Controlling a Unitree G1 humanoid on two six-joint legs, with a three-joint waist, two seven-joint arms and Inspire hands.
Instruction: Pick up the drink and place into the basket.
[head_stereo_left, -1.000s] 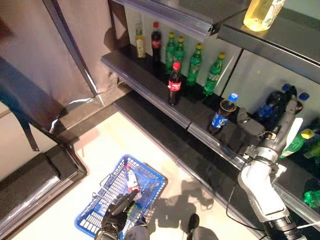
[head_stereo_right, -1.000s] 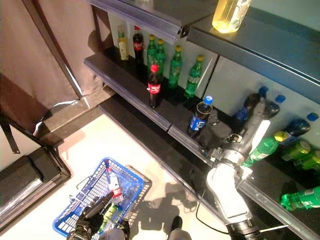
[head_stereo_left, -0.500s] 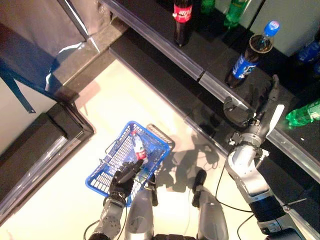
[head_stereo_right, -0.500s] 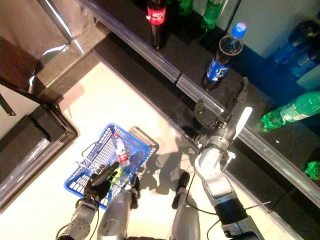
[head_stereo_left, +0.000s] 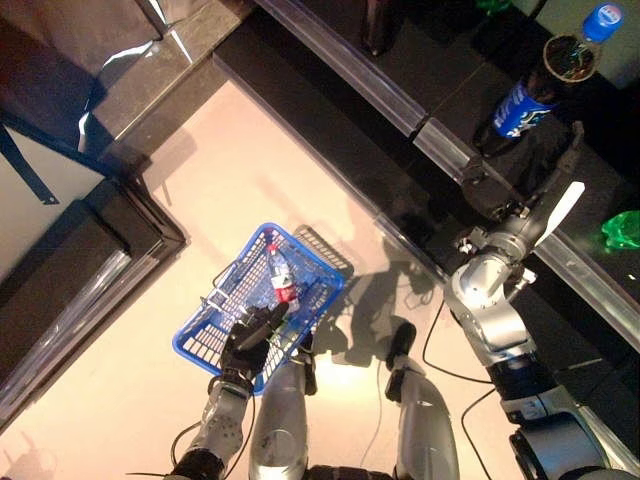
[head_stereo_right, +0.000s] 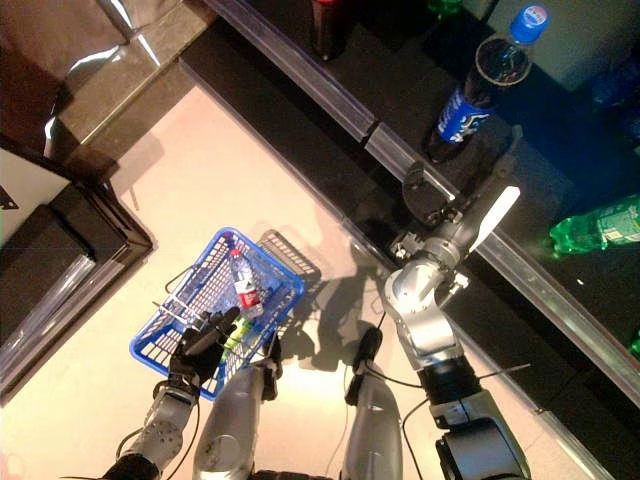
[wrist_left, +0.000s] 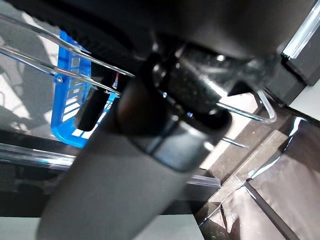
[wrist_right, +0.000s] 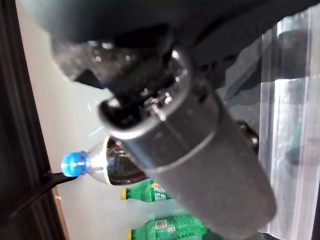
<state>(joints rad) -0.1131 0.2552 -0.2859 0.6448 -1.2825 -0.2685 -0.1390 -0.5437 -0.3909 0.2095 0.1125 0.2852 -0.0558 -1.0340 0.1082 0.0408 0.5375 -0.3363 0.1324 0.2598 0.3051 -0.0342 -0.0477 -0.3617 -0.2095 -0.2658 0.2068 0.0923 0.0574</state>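
My right hand (head_stereo_left: 520, 215), fingers straight and holding nothing, sits just below the blue-capped drink (head_stereo_left: 540, 85), upright in the frame's upper right. Left hand (head_stereo_left: 250, 345) grips the blue basket (head_stereo_left: 215, 335) handle (lower left), so right is far nearer.

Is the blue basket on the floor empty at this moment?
No, the blue basket already holds a clear bottle with a red label lying inside it.
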